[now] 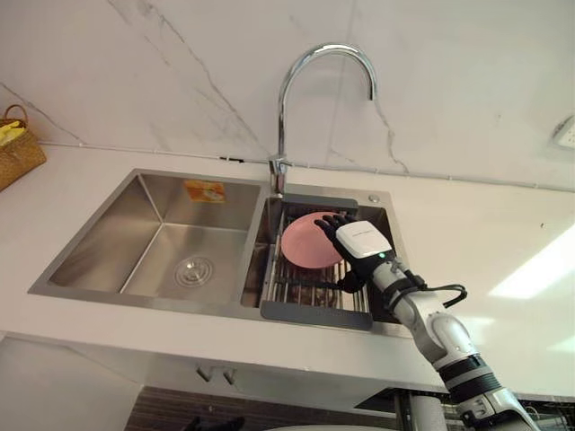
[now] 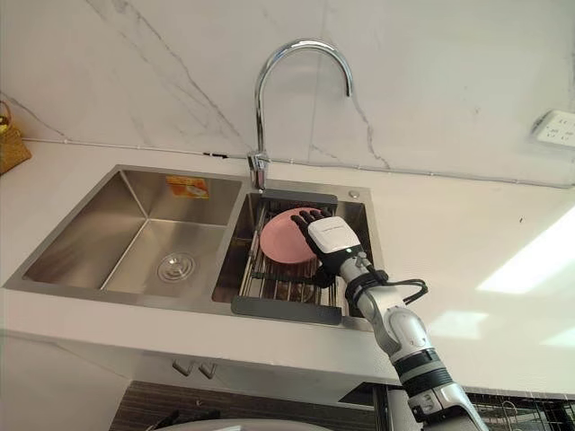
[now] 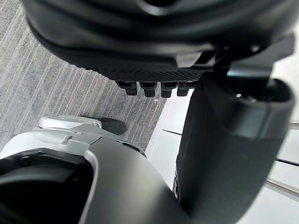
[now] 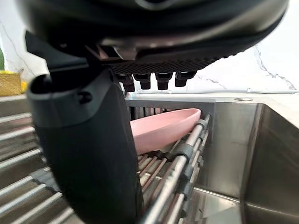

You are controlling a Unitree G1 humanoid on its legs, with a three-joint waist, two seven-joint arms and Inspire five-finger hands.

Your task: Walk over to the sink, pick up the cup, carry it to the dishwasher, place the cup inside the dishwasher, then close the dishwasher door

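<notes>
At frame centre, the right hand (image 1: 359, 242) hangs open-fingered over a shallow pink dish (image 1: 304, 241) in the stainless-steel double sink (image 1: 99, 229), pickup and dishwasher steps apparently still ahead.

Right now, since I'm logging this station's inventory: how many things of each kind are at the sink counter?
Pink dish: 1
Faucet: 1
Sink basins: 2
Drying rack: 1
Wicker basket: 1
Wall socket: 1
Orange sticker: 1
Total: 8
</notes>
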